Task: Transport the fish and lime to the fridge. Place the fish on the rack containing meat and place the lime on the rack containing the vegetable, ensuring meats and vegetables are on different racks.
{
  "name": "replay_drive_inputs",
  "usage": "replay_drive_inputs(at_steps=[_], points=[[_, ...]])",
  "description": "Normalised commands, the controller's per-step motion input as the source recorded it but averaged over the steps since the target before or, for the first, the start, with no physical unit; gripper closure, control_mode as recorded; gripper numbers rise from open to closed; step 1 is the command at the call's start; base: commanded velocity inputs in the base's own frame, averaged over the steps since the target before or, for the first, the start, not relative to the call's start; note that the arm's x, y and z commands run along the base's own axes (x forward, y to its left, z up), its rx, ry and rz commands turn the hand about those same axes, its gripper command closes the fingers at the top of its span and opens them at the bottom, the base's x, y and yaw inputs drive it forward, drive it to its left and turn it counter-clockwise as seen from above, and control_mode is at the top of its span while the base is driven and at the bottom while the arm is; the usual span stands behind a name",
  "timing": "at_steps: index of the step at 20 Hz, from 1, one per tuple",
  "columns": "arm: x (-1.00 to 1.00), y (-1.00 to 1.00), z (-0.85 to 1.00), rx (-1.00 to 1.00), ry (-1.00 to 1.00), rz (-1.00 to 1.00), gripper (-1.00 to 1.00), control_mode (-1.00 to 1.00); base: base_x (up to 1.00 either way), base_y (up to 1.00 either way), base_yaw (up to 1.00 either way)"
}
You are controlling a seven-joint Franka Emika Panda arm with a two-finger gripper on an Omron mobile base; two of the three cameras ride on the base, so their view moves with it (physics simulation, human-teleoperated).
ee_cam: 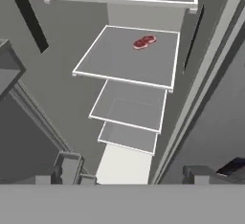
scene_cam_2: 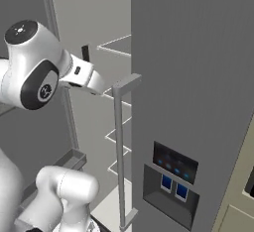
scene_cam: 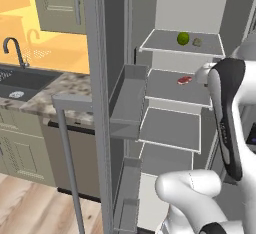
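Lime (scene_cam: 183,38) on top rack (scene_cam: 165,42), beside vegetable (scene_cam: 197,42).

The fridge (scene_cam: 120,78) is seen with its door swung open, grey inside. On the topmost shelf (scene_cam: 165,44), in the upper right of the left base view, the round green lime (scene_cam: 183,38) is set just beside the brownish-tan vegetable (scene_cam: 197,42). On the second shelf (scene_cam: 170,89), a flat red-pink piece of meat (scene_cam: 184,80) is laid.
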Motion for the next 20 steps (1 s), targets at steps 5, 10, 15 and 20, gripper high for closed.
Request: replay_drive_inputs(at_steps=[5, 10, 15, 20], points=[[-0.90, 0.00, 0.07, 0.00, -0.02, 0.06, -1.00, -1.00, 0.00, 0.00, 0.00], [-0.37, -0.06, 0.00, 0.00, -0.01, 0.04, -1.00, 1.00, -0.43, -0.57, 0.04], [0.00, 0.00, 0.00, 0.00, 0.00, 0.00, -1.00, 1.00, -0.40, -1.00, -0.28], [0.00, 0.00, 0.00, 0.00, 0.00, 0.00, -1.00, 1.00, -0.03, -0.42, -0.85]])
